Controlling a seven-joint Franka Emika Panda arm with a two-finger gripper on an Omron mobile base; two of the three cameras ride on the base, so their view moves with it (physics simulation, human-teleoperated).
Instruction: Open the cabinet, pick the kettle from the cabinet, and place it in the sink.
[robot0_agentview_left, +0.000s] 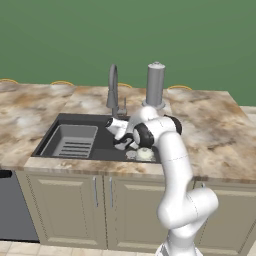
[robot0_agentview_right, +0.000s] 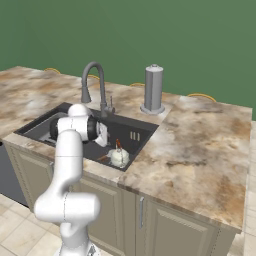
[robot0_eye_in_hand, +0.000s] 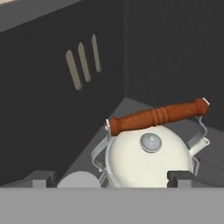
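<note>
Sitting in the sink (robot0_agentview_right: 141, 131), kettle (robot0_eye_in_hand: 148, 157) upright.

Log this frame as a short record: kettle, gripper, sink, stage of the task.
kettle: upright on the sink floor, near a corner, wooden handle raised
gripper: open, fingers clear of the kettle, not gripping it
sink: dark basin, ribbed tray insert at its other end, faucet behind
grey cylinder: on the counter behind the sink
stage: kettle looks placed and released
</note>
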